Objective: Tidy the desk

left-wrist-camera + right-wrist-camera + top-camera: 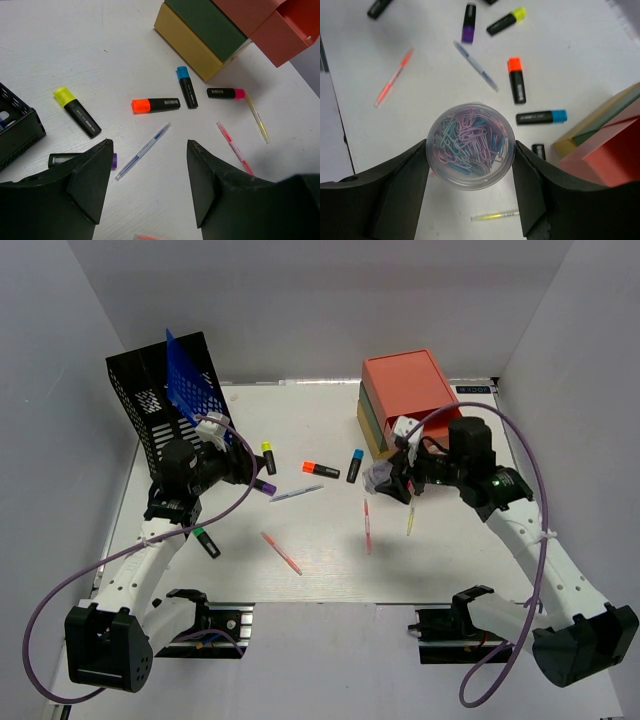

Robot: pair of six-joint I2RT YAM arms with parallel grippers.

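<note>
Pastel paperclips (469,142), clear jar (469,185), white desk (320,435)

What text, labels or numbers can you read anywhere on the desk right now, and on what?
None is legible.
White labels on the orange highlighter, blue-capped highlighter and yellow highlighter: too small to read.
Dark tag at the far edge of the desk: blurred.
Clear cup of paper clips in the right end effector: no label showing.

You're in a robot lab cell, not an office: blank white walls (320,300) box in the desk (330,420), left arm (150,560) and right arm (530,540) mount at its near edge, purple cable (60,600) loops free.
</note>
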